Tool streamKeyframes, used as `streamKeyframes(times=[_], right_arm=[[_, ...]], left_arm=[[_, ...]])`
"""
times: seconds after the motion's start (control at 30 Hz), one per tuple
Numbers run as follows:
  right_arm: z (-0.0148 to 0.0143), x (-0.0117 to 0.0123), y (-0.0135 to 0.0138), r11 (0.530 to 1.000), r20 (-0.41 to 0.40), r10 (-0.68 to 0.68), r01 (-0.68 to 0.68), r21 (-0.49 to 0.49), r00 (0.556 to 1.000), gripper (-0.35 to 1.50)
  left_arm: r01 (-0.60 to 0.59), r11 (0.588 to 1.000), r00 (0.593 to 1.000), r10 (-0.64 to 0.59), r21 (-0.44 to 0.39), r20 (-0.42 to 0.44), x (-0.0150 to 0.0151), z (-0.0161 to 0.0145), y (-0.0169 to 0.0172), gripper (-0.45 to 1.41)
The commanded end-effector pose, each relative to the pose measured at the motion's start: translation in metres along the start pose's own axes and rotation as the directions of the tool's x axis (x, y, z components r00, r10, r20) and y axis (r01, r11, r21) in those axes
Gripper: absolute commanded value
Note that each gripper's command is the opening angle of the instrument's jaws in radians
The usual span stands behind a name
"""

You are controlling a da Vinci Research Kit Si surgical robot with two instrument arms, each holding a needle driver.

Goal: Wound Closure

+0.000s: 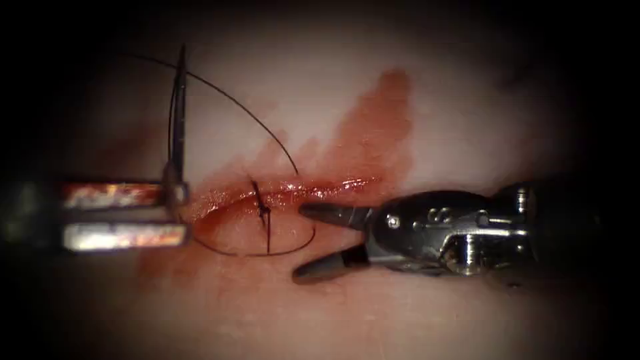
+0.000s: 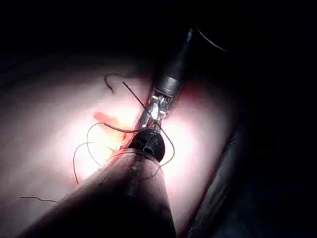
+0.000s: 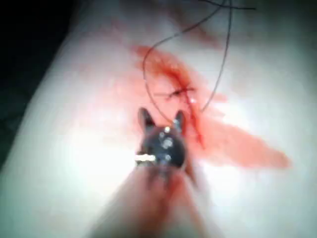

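Note:
The tissue [image 1: 467,113] has a cut [image 1: 320,189] running left to right, with one dark stitch [image 1: 261,208] across it. The curved needle [image 1: 179,120] stands upright, edge-on, outside the tissue at the cut's left end. Its lower end is at the tip of my left tool [image 1: 177,213], and I cannot tell whether it is gripped. Thread [image 1: 253,113] arcs from the needle's top down to the cut and forms a loop [image 1: 253,254] below the stitch. My right tool [image 1: 300,241] is open beside the loop's right end, with nothing gripped. The right wrist view shows the open right tool [image 3: 162,119] just short of the stitch [image 3: 181,91].
Red fluid [image 1: 373,127] spreads over the tissue above the cut's right half and pools along the cut. In the left wrist view, loose thread [image 2: 81,153] curls on the tissue beside my left tool's shaft [image 2: 129,198], with the right tool [image 2: 161,101] beyond it.

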Motion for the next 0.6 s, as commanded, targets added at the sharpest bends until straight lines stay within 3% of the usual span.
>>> streamKeyframes(times=[0.03, 0.07, 0.33, 0.6], right_arm=[[0.0006, -0.0003, -0.0001, 1.0, 0.002, -0.005, 0.005, 0.005, 1.0, 0.17], [0.0004, -0.0004, -0.0002, 1.0, 0.002, -0.005, 0.005, 0.016, 1.0, -0.35], [-0.0022, -0.0001, -0.0014, 0.998, 0.02, -0.006, 0.004, 0.057, 1.0, -0.35], [-0.0043, 0.0017, -0.0056, 0.983, 0.065, 0.026, -0.037, 0.18, 0.998, -0.35]], left_arm=[[0.001, 1.0, 1.0, -0.001, 0.0, 0.0, -0.0003, 0.0007, 0.0002, -0.45], [0.001, 1.0, 1.0, -0.001, 0.0, 0.0, -0.0002, 0.0007, 0.0003, -0.45], [0.0, 1.0, 1.0, 0.0, 0.0, 0.0, -0.0003, 0.0007, 0.0003, -0.45], [-0.006, 1.0, 1.0, 0.006, 0.003, 0.001, -0.0011, 0.001, 0.0003, -0.45]])
